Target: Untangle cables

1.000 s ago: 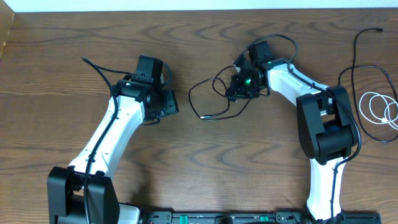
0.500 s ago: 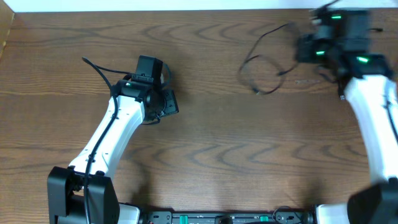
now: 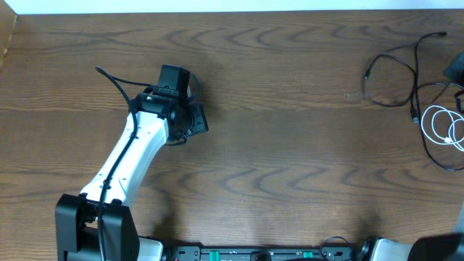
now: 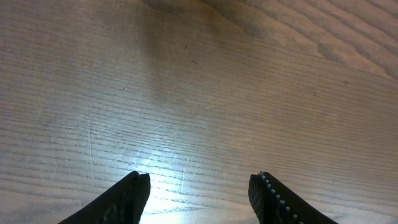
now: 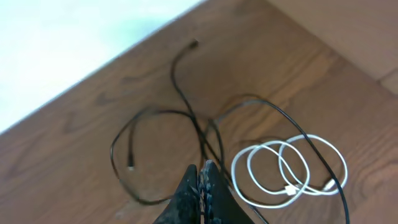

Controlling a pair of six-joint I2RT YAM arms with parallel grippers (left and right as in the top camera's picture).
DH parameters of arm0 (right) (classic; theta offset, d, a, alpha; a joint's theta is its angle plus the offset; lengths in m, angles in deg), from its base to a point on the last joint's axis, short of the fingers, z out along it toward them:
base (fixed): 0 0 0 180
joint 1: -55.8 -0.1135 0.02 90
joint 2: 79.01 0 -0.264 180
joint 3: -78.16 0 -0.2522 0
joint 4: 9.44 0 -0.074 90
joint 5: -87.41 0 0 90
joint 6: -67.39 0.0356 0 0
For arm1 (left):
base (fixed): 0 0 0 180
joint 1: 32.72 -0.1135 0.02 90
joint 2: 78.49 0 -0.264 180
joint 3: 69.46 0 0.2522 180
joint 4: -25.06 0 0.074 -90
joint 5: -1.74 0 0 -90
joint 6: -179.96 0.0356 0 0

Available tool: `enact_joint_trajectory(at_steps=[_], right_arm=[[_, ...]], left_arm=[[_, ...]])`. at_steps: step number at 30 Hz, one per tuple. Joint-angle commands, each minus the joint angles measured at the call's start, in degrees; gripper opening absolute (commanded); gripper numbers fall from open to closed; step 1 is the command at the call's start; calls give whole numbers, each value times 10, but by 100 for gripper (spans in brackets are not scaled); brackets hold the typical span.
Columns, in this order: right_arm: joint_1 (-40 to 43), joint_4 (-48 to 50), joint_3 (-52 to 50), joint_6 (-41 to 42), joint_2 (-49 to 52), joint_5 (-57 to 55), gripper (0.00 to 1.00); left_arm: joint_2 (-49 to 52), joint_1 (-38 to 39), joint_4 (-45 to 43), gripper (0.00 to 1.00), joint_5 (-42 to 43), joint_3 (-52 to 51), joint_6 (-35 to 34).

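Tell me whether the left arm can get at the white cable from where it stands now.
Probably not. The left gripper hangs open over the table left of centre, while the white cable lies coiled at its far right edge. Nothing blocks the way, but that span looks beyond the arm's stretch.

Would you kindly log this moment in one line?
left gripper open | right gripper shut on black cable | white cable coiled at right
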Motion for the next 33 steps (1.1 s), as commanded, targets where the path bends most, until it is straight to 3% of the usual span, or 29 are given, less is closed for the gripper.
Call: enact_joint_trajectory(at_steps=[1, 6, 9, 13, 16, 19, 24, 27, 28, 33], right_arm=[[18, 12, 2, -2, 40, -10, 1], [42, 6, 2, -10, 83, 3, 3], [41, -15, 2, -18, 88, 67, 20], [32, -68, 2, -112, 89, 330, 47], [0, -98, 2, -183, 89, 431, 58], [-47, -125, 2, -211, 89, 380, 63], [-139, -154, 2, -210, 95, 202, 67], [-195, -176, 2, -209, 106, 148, 75], [-213, -189, 2, -203, 112, 148, 99], [-218, -222, 0, -141, 112, 149, 99]], left_arm=[[-3, -1, 3, 56, -3, -5, 3], [-3, -1, 3, 56, -3, -5, 3], [-3, -1, 1, 56, -3, -5, 3], [-4, -2, -23, 57, -4, -5, 5], [-4, -1, -82, 57, -5, 0, 56], [-4, -1, -109, 57, -44, 22, 76], [-4, -1, -58, 71, -165, 70, 76], [-4, -2, -2, 84, -202, 83, 76], [-4, -2, 40, 89, -201, 83, 75], [-4, -2, 161, 89, -190, 83, 71]])
